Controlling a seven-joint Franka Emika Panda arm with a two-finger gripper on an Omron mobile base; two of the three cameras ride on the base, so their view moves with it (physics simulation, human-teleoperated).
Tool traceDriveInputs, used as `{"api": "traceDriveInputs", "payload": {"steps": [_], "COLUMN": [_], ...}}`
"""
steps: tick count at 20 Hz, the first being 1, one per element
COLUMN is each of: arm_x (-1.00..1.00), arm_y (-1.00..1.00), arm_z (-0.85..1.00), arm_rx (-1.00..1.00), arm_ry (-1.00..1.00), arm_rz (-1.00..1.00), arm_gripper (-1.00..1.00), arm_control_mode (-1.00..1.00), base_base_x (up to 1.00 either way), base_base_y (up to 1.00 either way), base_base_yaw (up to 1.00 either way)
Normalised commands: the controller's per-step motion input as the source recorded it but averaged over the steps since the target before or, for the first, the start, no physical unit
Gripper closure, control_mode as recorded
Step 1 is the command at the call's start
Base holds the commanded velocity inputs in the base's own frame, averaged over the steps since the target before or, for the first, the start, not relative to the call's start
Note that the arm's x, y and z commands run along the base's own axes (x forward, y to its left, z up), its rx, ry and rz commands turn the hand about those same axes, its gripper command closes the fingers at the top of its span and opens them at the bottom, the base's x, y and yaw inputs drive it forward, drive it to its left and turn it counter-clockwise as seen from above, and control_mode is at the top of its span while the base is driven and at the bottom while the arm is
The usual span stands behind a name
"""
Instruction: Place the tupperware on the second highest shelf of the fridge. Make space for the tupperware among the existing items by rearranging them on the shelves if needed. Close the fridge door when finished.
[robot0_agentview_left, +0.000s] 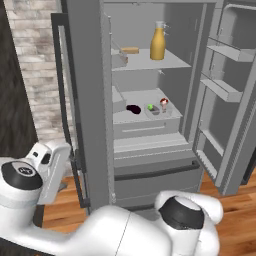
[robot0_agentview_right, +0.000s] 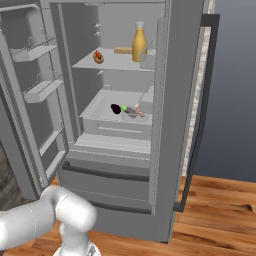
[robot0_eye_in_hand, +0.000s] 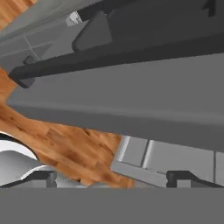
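Note:
The fridge (robot0_agentview_left: 150, 165) stands with its right door (robot0_agentview_left: 227, 95) swung wide open, pale bins on its inner side. On the higher shelf plate (robot0_agentview_left: 172, 62) in view stand a tall orange-yellow bottle (robot0_agentview_left: 158, 44) (robot0_agentview_right: 139, 42) and a small yellowish item (robot0_agentview_left: 130, 50) (robot0_agentview_right: 122, 50). The tupperware (robot0_agentview_left: 156, 109) (robot0_agentview_right: 133, 112), a small grey tub, rests on the lower plate (robot0_agentview_left: 125, 119) beside a dark item (robot0_agentview_left: 133, 108). My gripper (robot0_eye_in_hand: 113, 178) is open with nothing between its fingertips (robot0_eye_in_hand: 41, 176), low down by the left fridge door's dark handle (robot0_eye_in_hand: 109, 57).
A small red item (robot0_agentview_right: 98, 56) sits at the left of the upper shelf. The left fridge door (robot0_agentview_left: 87, 100) with its dark handle (robot0_agentview_left: 62, 75) is open too. A brick wall (robot0_agentview_left: 35, 60) is on the left. Wood floor (robot0_agentview_right: 215, 210) lies below.

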Motion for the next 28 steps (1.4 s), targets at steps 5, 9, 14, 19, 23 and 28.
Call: {"api": "traceDriveInputs", "payload": {"steps": [5,9,14,19,23,28], "arm_x": [0.38,0.42,0.38,0.45,0.6,0.61], "arm_y": [0.2,0.32,0.41,0.36,0.23,0.03], "arm_z": [-0.42,-0.48,-0.38,-0.19,-0.13,-0.21], "arm_rx": [-0.17,-0.16,-0.15,-0.11,-0.07,-0.04], "arm_ry": [0.0,0.0,0.0,0.07,0.14,0.18], "arm_rz": [-0.04,-0.01,0.0,0.0,0.0,0.0], "arm_gripper": [-1.0,-1.0,-1.0,-1.0,-1.0,-1.0], "arm_control_mode": [-1.0,-1.0,-1.0,-1.0,-1.0,-1.0], "base_base_x": [0.0,0.0,0.0,0.0,0.0,0.0], "base_base_y": [0.0,0.0,0.0,0.0,0.0,0.0], "base_base_yaw": [0.0,0.0,0.0,0.0,0.0,0.0]}}
